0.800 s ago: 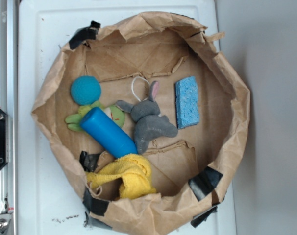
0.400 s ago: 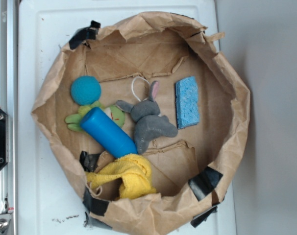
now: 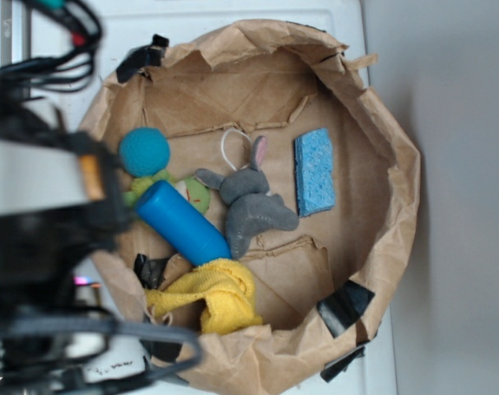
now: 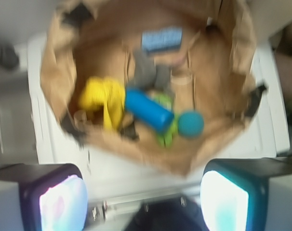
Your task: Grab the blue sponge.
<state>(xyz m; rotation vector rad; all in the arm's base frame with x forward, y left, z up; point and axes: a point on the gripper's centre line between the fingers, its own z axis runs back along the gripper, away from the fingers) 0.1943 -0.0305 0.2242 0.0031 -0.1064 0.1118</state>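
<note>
- White tabletop (image 3: 225, 10) carries a round brown paper basin (image 3: 398, 206), its rolled rim patched with black tape; a grey wall fills the right side of the exterior view.
- At the far left, the robot arm (image 3: 35, 214) now looms large and blurred over the basin's left rim, where a moment ago only a sliver of its black base showed at the edge. I judge this to be the start of the reach.
- Just inside the left rim sit a teal knitted ball (image 3: 144, 151) and a green toy (image 3: 192, 194), with a glossy blue cylinder (image 3: 182, 222) lying slantwise across the toy.
- Below the cylinder, touching its lower end, is a bunched yellow cloth (image 3: 216, 292).
- In the middle lies a grey bunny toy (image 3: 251, 206) with a white loop by its ears.
- Right of the bunny, apart from it, the blue sponge (image 3: 314, 171) lies flat on the basin floor, nothing on it. None of the contents have shifted.
- In the wrist view the gripper (image 4: 143, 197) hangs outside the near rim, its fingers (image 4: 59, 202) wide apart with nothing between them, and the sponge shows at the far side of the basin.
- Judged from this, the grab is barely begun: the arm has to cross over the clutter to the sponge's side before descending.
</note>
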